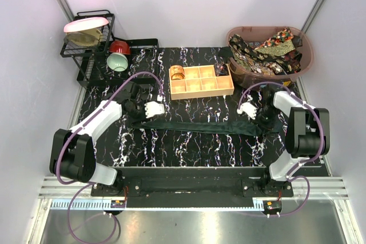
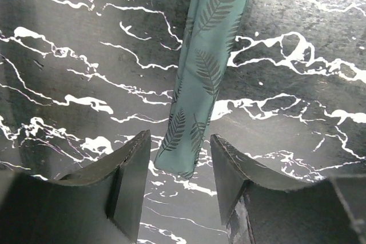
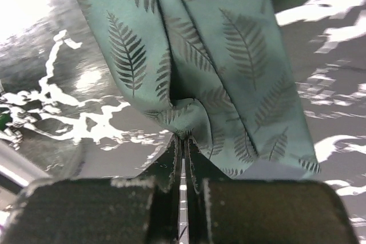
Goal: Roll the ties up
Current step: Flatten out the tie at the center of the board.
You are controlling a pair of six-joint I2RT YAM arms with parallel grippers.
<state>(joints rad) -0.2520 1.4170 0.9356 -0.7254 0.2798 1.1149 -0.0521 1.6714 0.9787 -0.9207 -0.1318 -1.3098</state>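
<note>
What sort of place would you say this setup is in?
Most likely a robot lab test cell, not a home: plain white walls enclose a marble-pattern table, the arms are bolted to a metal rail, and staged props like a dish rack and a basket of ties sit around.

A green tie (image 3: 229, 55) of fine woven cloth, softly sheened and printed with darker fern leaves, lies on a table (image 1: 189, 147) topped in glossy black marble-look sheet veined white. The left gripper (image 2: 180, 141) shows matt black fingers (image 2: 128, 175) with rough, fuzzy edges. Also seen: a smooth pale wooden box (image 1: 203, 94), a matt brown plastic basket (image 1: 309, 56) holding patterned cloth ties (image 1: 269, 50), and a black metal wire rack (image 1: 94, 50).
</note>
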